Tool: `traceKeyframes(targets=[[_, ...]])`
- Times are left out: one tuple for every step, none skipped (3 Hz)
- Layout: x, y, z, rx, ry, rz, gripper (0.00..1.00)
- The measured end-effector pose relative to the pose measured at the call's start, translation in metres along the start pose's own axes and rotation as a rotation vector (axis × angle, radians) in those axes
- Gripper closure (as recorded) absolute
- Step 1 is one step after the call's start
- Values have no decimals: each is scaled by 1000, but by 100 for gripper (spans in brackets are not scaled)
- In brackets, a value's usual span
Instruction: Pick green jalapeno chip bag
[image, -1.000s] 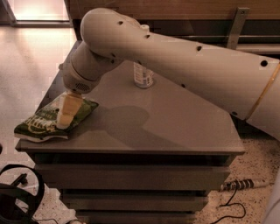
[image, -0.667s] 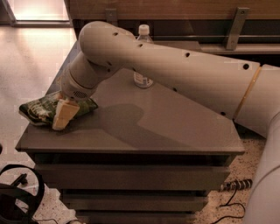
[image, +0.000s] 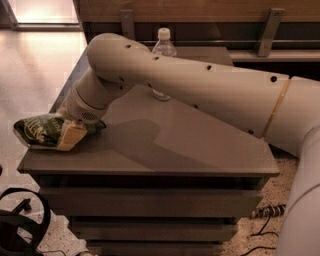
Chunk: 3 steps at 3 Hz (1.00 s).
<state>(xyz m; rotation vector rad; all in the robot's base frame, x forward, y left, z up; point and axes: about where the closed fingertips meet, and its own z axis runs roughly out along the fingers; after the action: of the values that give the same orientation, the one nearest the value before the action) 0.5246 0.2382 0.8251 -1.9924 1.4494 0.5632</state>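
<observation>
On chip bag (image: 39, 131), gripper (image: 70, 137), jaws closing.

Item, my one arm (image: 200, 90): enters from 3 o'clock, upper link running toward 10 o'clock to a bent elbow, wrist (image: 87, 105) dropping toward 8 o'clock, gripper (image: 65, 141) low at 9 o'clock of my view, one pale finger (image: 74, 132) showing, closing over the green jalapeno chip bag (image: 39, 129).

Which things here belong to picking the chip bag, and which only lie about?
For the job: green jalapeno chip bag; tool, on the bag at the left edge of the table.
Lying about: water bottle behind the arm; cables on the floor.
</observation>
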Motion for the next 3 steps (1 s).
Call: traceKeyframes(targets=[[-1, 0, -1, 0, 0, 0, 87], [-1, 0, -1, 0, 0, 0, 100], [-6, -7, -8, 22, -30, -34, 100]])
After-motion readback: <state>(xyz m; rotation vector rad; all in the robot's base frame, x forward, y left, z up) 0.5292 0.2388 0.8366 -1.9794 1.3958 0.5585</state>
